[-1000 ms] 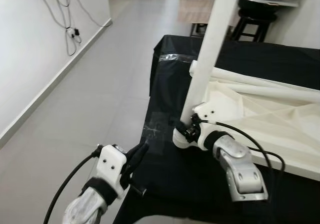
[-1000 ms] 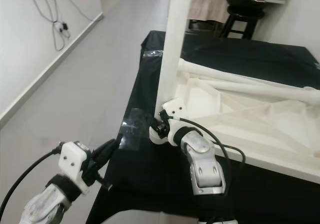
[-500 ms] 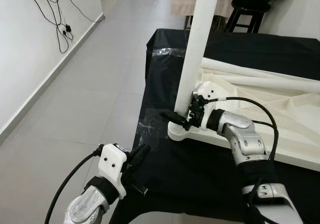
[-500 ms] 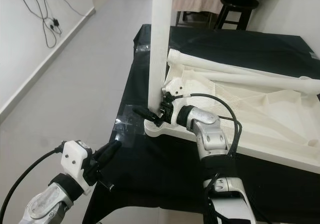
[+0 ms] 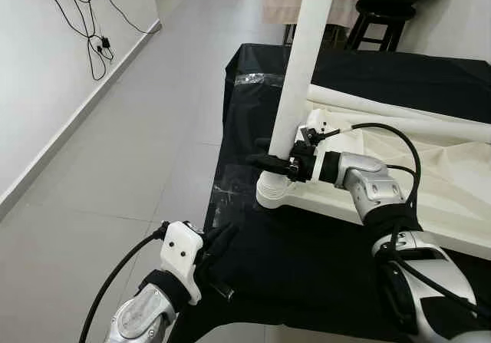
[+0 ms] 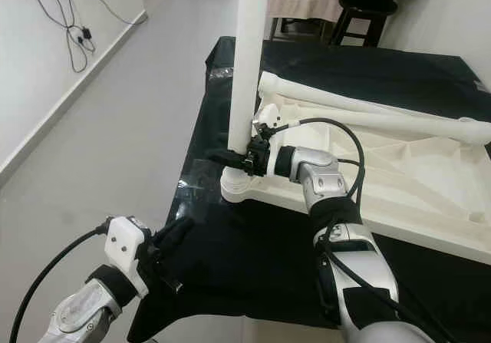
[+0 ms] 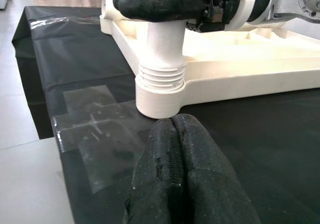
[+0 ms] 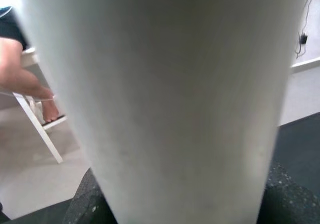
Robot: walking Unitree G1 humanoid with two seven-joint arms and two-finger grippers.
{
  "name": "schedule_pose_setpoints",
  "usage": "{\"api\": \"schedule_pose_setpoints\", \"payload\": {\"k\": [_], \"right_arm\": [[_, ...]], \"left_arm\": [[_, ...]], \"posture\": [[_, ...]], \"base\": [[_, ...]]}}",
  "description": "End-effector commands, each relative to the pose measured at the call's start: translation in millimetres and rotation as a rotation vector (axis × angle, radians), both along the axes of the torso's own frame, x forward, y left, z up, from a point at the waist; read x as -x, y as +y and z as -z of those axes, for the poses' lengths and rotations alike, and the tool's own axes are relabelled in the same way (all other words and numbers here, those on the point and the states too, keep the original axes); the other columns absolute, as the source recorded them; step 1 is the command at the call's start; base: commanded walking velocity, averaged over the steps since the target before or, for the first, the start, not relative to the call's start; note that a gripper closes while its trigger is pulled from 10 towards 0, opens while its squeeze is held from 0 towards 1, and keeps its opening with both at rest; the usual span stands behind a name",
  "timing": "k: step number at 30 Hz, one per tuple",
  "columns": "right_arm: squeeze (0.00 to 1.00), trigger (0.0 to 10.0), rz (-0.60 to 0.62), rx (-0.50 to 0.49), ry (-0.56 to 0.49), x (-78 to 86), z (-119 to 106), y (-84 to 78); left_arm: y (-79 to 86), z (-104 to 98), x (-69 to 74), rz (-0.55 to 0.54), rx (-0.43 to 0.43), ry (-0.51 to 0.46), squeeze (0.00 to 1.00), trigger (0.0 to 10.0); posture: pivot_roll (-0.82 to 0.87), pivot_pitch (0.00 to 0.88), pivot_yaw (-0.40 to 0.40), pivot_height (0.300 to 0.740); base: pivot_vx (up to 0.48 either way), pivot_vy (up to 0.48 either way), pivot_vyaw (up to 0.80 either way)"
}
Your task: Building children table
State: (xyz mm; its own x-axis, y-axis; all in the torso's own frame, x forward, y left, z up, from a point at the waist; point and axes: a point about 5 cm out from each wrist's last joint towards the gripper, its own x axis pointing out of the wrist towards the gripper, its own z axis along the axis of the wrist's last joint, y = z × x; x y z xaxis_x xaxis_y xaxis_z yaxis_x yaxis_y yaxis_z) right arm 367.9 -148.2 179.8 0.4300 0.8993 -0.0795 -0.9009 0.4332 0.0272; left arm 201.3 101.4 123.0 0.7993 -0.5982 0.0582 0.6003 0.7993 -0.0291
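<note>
A white table leg point(image 5: 307, 59) stands upright in the corner socket point(image 5: 274, 192) of the upside-down white tabletop point(image 5: 430, 197), which lies flat on the black-covered desk point(image 5: 360, 78). Turning the top over this way puts its sockets face up, so each leg can be stood in and screwed down from above. The left wrist view shows screw threads point(image 7: 160, 76) still exposed just above the socket, so by my reading the leg is started but not fully seated.

The right pincer point(image 5: 270, 161) is clamped around the leg just above those threads, its black fingers point(image 7: 160, 1) wrapping the round shaft from either side. Holding low, close to the joint, likely keeps the leg steady and lets the wrist turn it. In the right wrist view the leg runs straight through the grip, with a person's foot point(image 8: 25, 86) resting on a white frame well beyond it.

The left pincer point(image 5: 219, 243) hangs below and nearer the robot than the right one, at the desk's near edge, fingers pressed together on nothing and pointing toward the socket. Between it and the socket a patch of clear tape point(image 7: 95, 129) sticks to the black cover. Beyond the right pincer, a second white leg point(image 5: 399, 120) lies along the tabletop.
</note>
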Motion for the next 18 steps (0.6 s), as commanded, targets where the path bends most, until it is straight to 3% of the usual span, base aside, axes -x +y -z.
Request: {"api": "schedule_pose_setpoints", "payload": {"k": [1,3,4,5,6,7,9,10,11,12,13,18], "right_arm": [[0.0,0.0,0.016,0.022,0.015,2.0,6.5,-9.5],[0.0,0.0,0.178,0.141,0.014,3.7,22.9,-23.4],[0.0,0.0,0.178,0.141,0.014,3.7,22.9,-23.4],[0.0,0.0,0.58,0.173,0.027,4.7,40.7,-27.1],[0.0,0.0,0.849,0.173,0.051,9.8,48.9,-31.4],[0.0,0.0,0.944,0.16,0.102,31.9,61.5,-19.8],[0.0,0.0,0.819,0.073,0.142,72.6,68.2,20.1],[0.0,0.0,0.819,0.073,0.142,72.6,68.2,20.1],[0.0,0.0,0.766,0.042,0.144,81.9,67.0,30.2],[0.0,0.0,0.766,0.042,0.144,81.9,67.0,30.2],[0.0,0.0,0.704,0.11,0.072,74.2,63.9,35.0],[0.0,0.0,0.634,0.169,0.065,65.2,68.7,36.5]], "left_arm": [[-0.2,4.1,1.7,-0.001,0.004,0.015,0.0,10.0],[0.5,5.1,3.1,0.003,0.013,0.019,0.0,10.0],[0.5,5.1,3.1,0.003,0.013,0.019,0.0,10.0],[2.6,5.5,4.7,0.004,0.013,0.02,0.0,10.0],[4.4,5.5,5.5,0.004,0.011,0.02,0.0,10.0],[6.4,5.2,6.4,0.003,0.009,0.019,0.0,10.0],[8.2,4.7,7.0,0.003,0.006,0.019,0.0,10.0],[8.2,4.7,7.0,0.003,0.006,0.019,0.0,10.0],[8.3,4.6,7.1,0.003,0.006,0.019,0.0,10.0],[8.3,4.6,7.1,0.003,0.006,0.019,0.0,10.0],[9.5,6.4,6.6,0.003,0.001,0.019,0.0,10.0],[8.3,8.3,7.1,0.014,-0.003,0.025,0.0,10.0]], "posture": [[0.09,0.054,-0.069,0.74],[0.08,0.06,-0.068,0.74],[0.08,0.06,-0.068,0.74],[0.06,0.069,-0.066,0.74],[0.06,0.072,-0.063,0.74],[0.05,0.083,-0.052,0.74],[0.05,0.085,-0.049,0.74],[0.05,0.085,-0.049,0.74],[0.05,0.085,-0.049,0.74],[0.05,0.085,-0.049,0.74],[0.03,0.069,-0.031,0.74],[0.06,0.067,-0.041,0.74]], "base": [[0.0,0.0,0.0],[0.0,0.0,0.0],[0.0,0.0,0.0],[0.0,0.0,0.0],[0.0,0.0,0.0],[0.0,0.0,0.0],[0.0,0.0,0.0],[0.0,0.0,0.0],[0.0,0.0,0.0],[0.0,0.0,0.0],[0.0,0.0,0.0],[0.0,0.0,0.0]]}}
